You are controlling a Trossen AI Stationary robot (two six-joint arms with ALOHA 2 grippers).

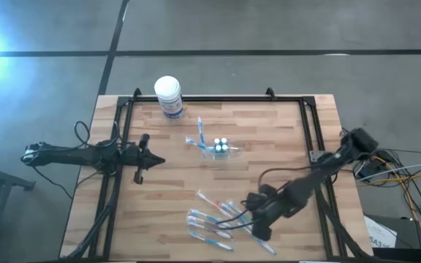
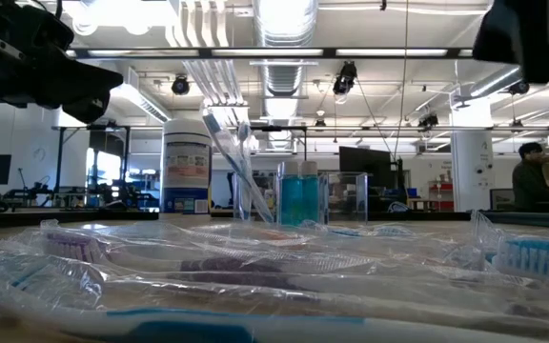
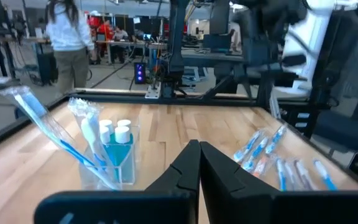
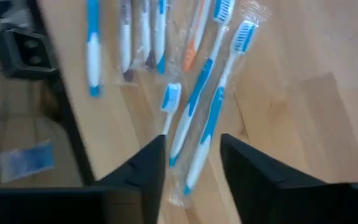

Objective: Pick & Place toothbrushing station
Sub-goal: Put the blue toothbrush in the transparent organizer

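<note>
- My landmark on the table [image 1: 283, 131] is the clear cup [image 1: 218, 150], which already holds some toothbrushes and white-capped pieces [image 1: 221, 143].
- My right gripper [image 1: 260, 232] hangs over the wrapped toothbrushes [image 1: 214, 218] lying well nearer me than the cup, jaws parted well above them, not yet closed.
- I judge this the pick step; next I must lower and close.
- My left gripper [image 1: 139, 177] waits left of the cup, jaws closed and empty.

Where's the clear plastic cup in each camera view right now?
High view: clear cup mid-table, right of the white-lidded tub.
Low view: centre, right of the tub.
Left wrist view: lower left, brushes standing in it.
Right wrist view: not in it.
Shared landmark: the tub.
</note>
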